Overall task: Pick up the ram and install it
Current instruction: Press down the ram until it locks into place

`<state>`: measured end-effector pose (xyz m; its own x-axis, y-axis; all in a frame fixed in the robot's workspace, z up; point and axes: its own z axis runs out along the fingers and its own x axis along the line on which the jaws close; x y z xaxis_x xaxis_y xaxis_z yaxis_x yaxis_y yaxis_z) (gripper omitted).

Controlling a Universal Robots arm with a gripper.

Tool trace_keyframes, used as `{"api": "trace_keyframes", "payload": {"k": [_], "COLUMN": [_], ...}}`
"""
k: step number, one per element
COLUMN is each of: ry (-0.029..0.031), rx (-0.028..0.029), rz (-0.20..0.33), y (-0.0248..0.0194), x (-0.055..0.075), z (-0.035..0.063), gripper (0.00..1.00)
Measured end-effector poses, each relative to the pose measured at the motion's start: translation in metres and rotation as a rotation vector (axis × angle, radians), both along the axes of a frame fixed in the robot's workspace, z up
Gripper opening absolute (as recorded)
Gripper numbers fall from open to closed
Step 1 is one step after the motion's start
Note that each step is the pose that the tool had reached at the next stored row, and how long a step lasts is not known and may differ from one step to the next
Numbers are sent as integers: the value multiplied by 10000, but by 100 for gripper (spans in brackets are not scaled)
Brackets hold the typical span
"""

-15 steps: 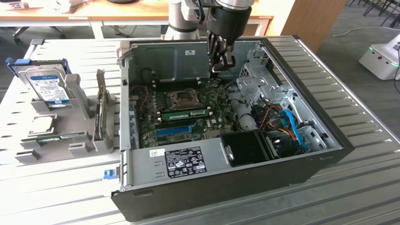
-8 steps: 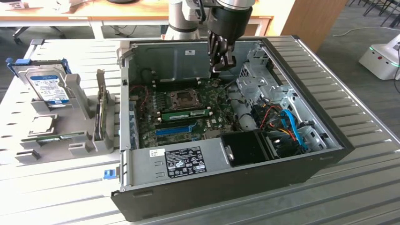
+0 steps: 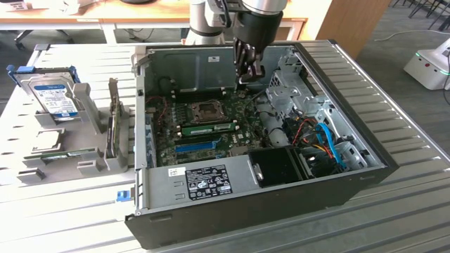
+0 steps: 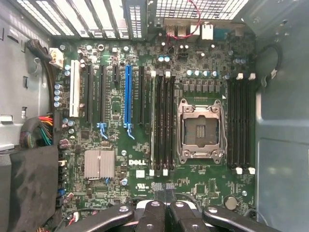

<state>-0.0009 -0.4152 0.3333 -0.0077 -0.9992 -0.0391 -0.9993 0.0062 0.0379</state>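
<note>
Nearest in the exterior view is the wall of the open computer case [image 3: 232, 203], which lies on its side on the bench [image 3: 393, 221]. Beyond that wall the motherboard [image 3: 243, 138] faces up, and the long blue slot [image 3: 195, 145] comes first on it. Just past that slot is the ram [image 3: 211, 128], a green stick with a white label. It stands on its long edge in a slot between the blue slot and the CPU socket [image 3: 208, 109].

Its long axis runs across the board from the exterior view's left to right, parallel to the blue slot. The labelled face is turned toward the near wall.

By its look the ram is light, stiff and thin, and it would be easy to damage at the chips and the contact edge. The safest hold is probably across the two flat faces near the top edge, or by the short ends, with any push kept straight down the slot.

Farthest back, the tool [image 3: 246, 79] hangs over the far part of the board beyond the socket, apart from the ram. In the wrist view the tool [image 4: 163, 193] has its fingers pressed together with nothing between them.

Out on the bench to the exterior view's left, a grey holder [image 3: 88, 108] carries a hard drive [image 3: 56, 97]. A second green stick [image 3: 68, 155] seems to lie low in it.
</note>
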Motion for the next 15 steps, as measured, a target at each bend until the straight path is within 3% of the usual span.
{"api": "trace_keyframes", "payload": {"k": [15], "ry": [-72], "rx": [-56], "rz": [-1], "y": [0], "x": [0], "z": [-215], "gripper": [11]}}
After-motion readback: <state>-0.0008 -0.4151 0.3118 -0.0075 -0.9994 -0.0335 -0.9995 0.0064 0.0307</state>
